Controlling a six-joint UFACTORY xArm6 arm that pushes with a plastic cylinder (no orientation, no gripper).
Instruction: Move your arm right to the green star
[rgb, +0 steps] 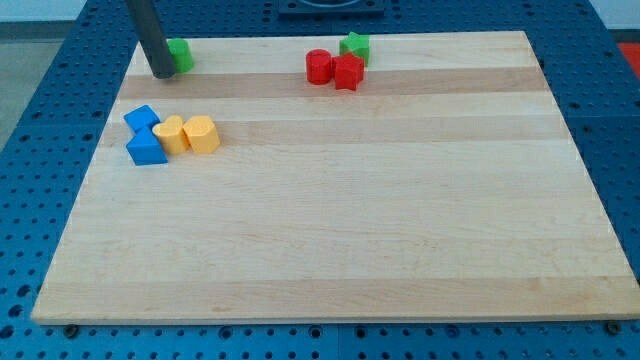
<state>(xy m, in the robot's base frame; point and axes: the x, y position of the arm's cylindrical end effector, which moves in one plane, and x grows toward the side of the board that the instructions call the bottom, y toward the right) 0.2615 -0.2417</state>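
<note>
The green star (355, 46) sits near the view's top, right of centre, on the wooden board (330, 220). It touches two red blocks, a round one (319, 66) and a star-like one (348, 72), just below it. My tip (162, 73) is at the view's top left, far left of the green star. It stands right against the left side of another green block (181, 55), whose shape is partly hidden by the rod.
Two blue blocks (142, 120) (147, 148) and two yellow blocks (172, 134) (202, 134) cluster at the view's left, below my tip. The board's edges meet a blue perforated table (60, 120) all around.
</note>
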